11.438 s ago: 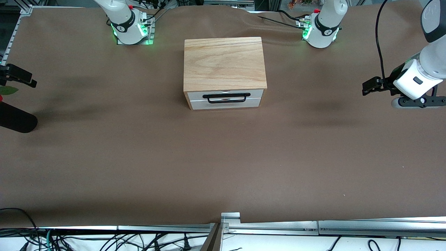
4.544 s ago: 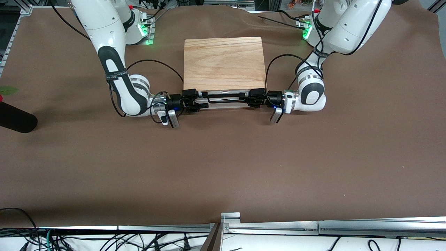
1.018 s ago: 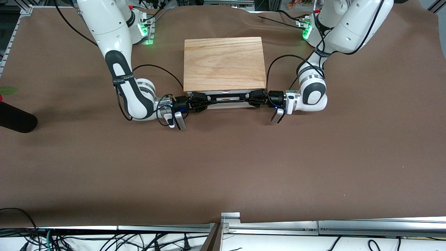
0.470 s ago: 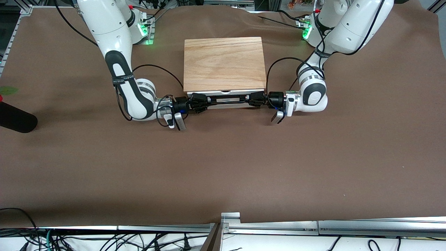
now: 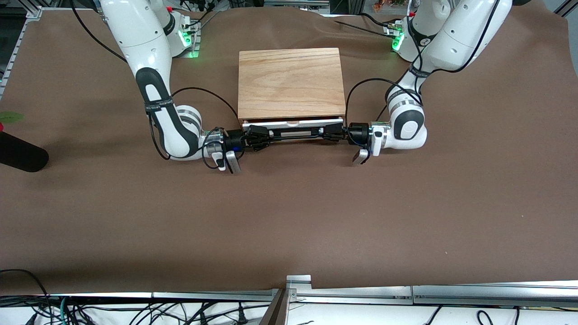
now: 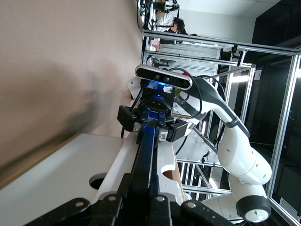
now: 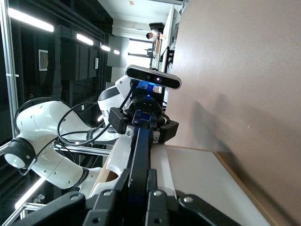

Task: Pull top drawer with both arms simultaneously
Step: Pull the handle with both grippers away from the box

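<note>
1. Centre of the front view: two arms meet from either end at the drawer, which sits slightly out from under the box's wood top and shows a thin strip of tray edge and white front panel.

2. The right gripper, reaching in from frame left, is pinched on one end of the black handle; the left gripper, from frame right, is pinched on the other end. Holding both ends likely keeps the pull square, so the drawer should not rack in its slot.

3. Both forearms lie low and level over the brown table, wrists in line with the handle, a pose suited to drawing straight toward the front camera.

4. In the left wrist view, the handle runs from the near fingers to the right gripper closed on its other end; the right wrist view mirrors this, with the left gripper closed on the bar.

5. The drawer looks barely opened; most of its travel seems to lie ahead.
</note>
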Robot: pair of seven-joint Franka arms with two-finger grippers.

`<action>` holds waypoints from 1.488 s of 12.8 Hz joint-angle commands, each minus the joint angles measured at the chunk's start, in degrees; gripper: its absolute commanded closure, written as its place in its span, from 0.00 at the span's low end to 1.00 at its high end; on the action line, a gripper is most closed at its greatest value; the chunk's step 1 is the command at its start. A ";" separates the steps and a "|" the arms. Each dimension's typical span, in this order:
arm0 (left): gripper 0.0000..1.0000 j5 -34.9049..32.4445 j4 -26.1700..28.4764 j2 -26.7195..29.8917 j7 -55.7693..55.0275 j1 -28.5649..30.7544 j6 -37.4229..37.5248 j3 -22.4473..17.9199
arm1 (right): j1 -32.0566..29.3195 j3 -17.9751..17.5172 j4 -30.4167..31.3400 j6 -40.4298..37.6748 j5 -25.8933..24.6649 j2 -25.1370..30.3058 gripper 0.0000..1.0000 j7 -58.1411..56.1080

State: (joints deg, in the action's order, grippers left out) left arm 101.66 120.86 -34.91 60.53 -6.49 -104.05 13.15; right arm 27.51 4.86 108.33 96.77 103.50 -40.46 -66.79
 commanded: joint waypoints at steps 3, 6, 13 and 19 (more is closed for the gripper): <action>1.00 -4.18 -5.01 -2.18 -12.62 2.53 1.13 -1.54 | -3.07 0.23 -8.82 0.18 1.44 -2.86 1.00 4.73; 1.00 -4.89 -8.44 -3.50 -17.71 2.62 1.30 -2.16 | -4.83 0.32 -12.17 0.09 0.92 -4.62 1.00 6.66; 1.00 -7.26 -16.26 -6.57 -25.63 2.53 1.30 -4.53 | -6.06 2.95 -21.14 0.70 0.74 -9.28 1.00 11.76; 1.00 -7.26 -18.38 -7.54 -26.43 2.01 1.30 -5.76 | -6.50 4.45 -28.52 2.01 0.83 -12.27 1.00 17.74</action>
State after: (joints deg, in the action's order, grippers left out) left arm 96.18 100.46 -44.39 46.35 -6.96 -105.22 9.73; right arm 25.48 6.70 84.03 98.22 102.69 -53.20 -52.88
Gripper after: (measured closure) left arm 0.819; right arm 0.815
